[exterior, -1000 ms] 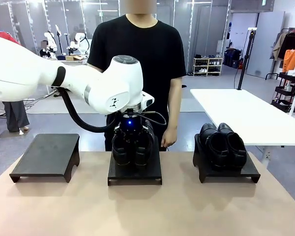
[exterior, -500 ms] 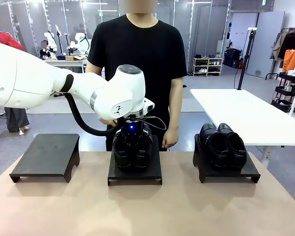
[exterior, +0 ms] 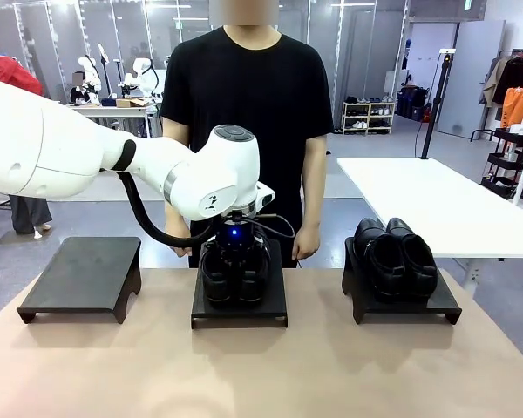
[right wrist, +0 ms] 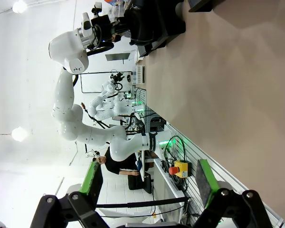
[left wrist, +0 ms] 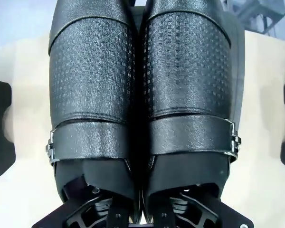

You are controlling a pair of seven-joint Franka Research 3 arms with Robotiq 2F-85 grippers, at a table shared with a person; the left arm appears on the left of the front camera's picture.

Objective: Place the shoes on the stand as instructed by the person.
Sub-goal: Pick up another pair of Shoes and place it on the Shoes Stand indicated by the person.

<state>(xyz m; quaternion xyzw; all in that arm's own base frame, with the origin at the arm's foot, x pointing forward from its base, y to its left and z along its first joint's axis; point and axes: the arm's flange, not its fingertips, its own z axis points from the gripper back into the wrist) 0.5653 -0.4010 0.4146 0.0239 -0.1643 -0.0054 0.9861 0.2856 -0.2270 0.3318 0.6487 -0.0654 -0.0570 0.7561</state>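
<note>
Front view: the left hand [exterior: 235, 261] stands over the buckled shoes [exterior: 235, 274] on the middle stand [exterior: 240, 312]; grip state cannot be told. Plain shoes [exterior: 397, 257] occupy the right stand [exterior: 401, 306]. Left wrist view resolves the buckles [left wrist: 235, 140]. Right wrist view: right hand [right wrist: 147, 190] open, empty, above the surface [right wrist: 228, 85].

Robotics lab: other robot arms [exterior: 141, 74], glass partitions [exterior: 87, 35], clothing rack [exterior: 510, 96] behind.

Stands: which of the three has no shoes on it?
The left stand. The middle stand carries the buckle pair under the left gripper; the right stand holds the plain pair.
</note>
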